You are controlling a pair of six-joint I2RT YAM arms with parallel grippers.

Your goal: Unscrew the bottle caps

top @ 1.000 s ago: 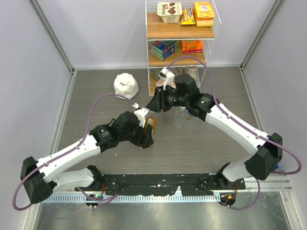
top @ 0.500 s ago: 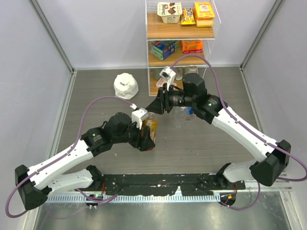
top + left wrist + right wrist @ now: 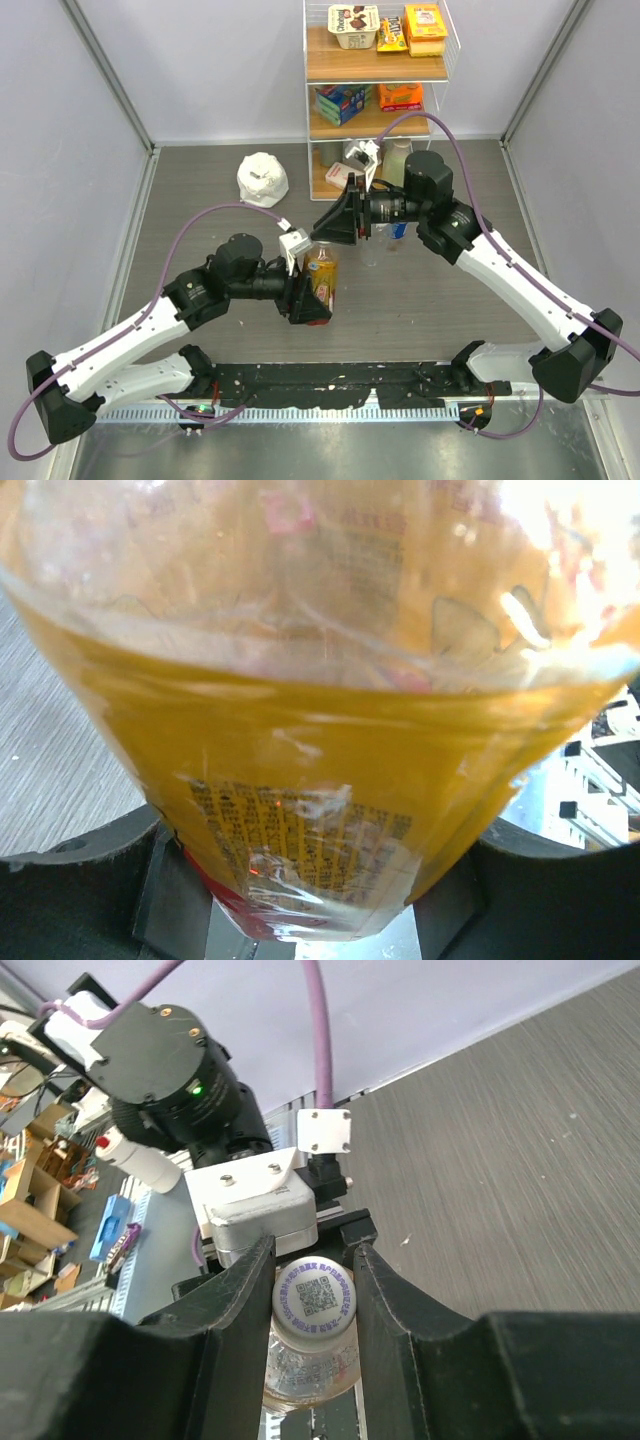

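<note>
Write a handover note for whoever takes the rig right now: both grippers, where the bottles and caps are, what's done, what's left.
Left gripper: shut on the amber bottle, roughly upright near the table's middle.
Right gripper: shut on that bottle's white cap, which sits on the neck.
Clear bottle: on the table under the right arm; its cap cannot be made out.
Done: grips set; no cap seen off.
Left: twist this cap off, then do the other bottles.

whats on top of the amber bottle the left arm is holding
A white cap with a printed code on its face, clamped by the right gripper. The neck threads under it are covered, so looseness cannot be told.
</note>
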